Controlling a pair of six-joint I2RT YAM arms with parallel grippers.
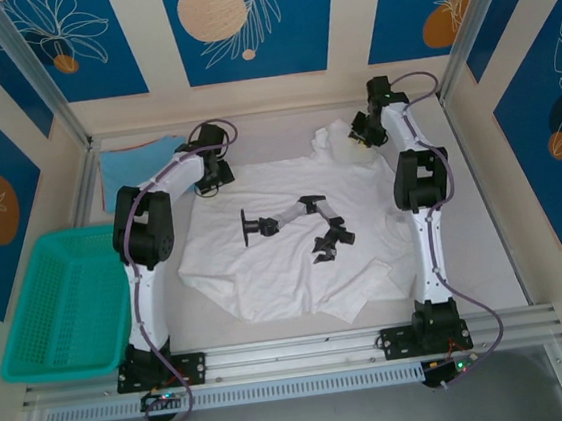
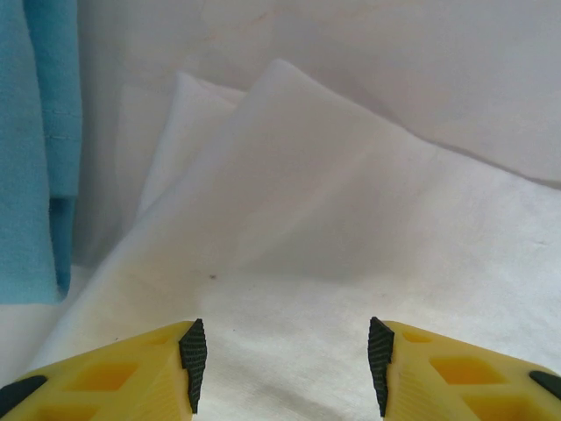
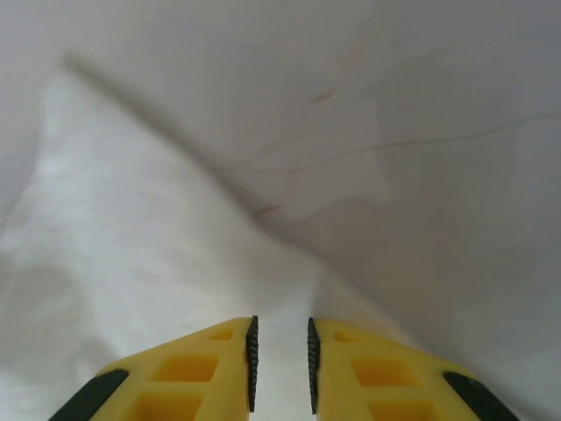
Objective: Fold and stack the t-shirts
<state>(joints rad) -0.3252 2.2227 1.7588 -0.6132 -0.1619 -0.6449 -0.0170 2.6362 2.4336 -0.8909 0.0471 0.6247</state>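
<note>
Now, the white t-shirt point(image 1: 287, 270) lies spread on the bench point(image 1: 471, 251): soft, limp, likely to sag, so take it by corners. Your right tool point(image 3: 280, 364) is part open over its far right fold; your left tool point(image 2: 285, 364) hangs apart over the far left corner. The light-blue t-shirt point(image 1: 141, 165) lies far left; the teal basket point(image 1: 62, 372), near left, holds nothing.

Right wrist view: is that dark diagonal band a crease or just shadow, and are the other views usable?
Right wrist: it looks like soft shadow under the raised edge of the white t-shirt, not a crease; the cloth at lower left is nearly washed out. Left wrist: even light, slightly soft focus, blue t-shirt clear at the left edge. Top external: sharp, no glare.
</note>
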